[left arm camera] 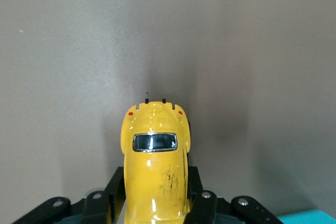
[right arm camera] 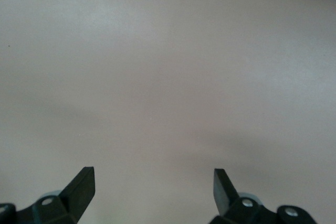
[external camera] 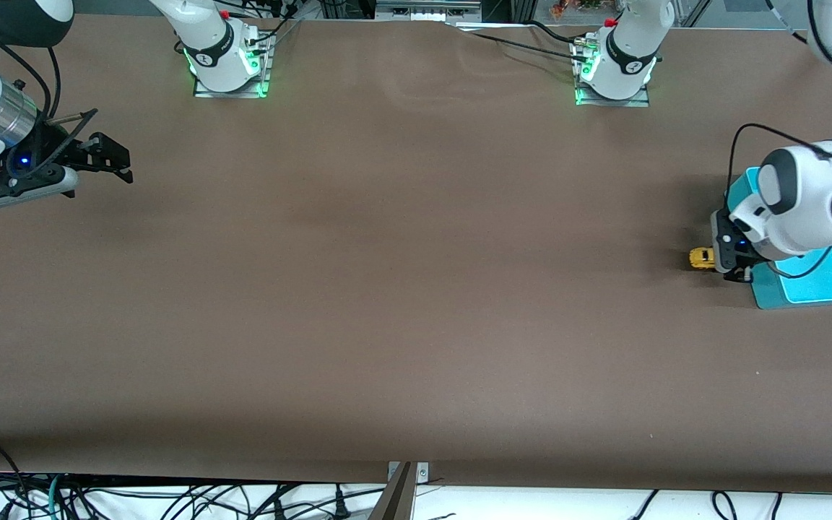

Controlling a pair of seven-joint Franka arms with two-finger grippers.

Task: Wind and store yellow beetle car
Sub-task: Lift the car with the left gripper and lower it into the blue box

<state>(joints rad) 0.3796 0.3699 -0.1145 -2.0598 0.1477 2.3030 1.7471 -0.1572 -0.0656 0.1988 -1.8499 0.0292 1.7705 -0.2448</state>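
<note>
The yellow beetle car [external camera: 701, 258] is held a little above the brown table's surface, at the left arm's end of the table, right beside a teal tray [external camera: 820, 283]. My left gripper [external camera: 728, 264] is shut on the car's sides. In the left wrist view the yellow beetle car [left arm camera: 155, 166] fills the space between the black fingers [left arm camera: 202, 203], its dark window and rounded end pointing away from the wrist. My right gripper [external camera: 114, 167] waits open above the table at the right arm's end; its black fingertips [right arm camera: 83, 186] stand wide apart with nothing between them.
The teal tray has a raised rim and lies partly under the left arm's wrist. Both arm bases [external camera: 224, 61] stand along the table's edge farthest from the front camera. Cables hang below the table's near edge.
</note>
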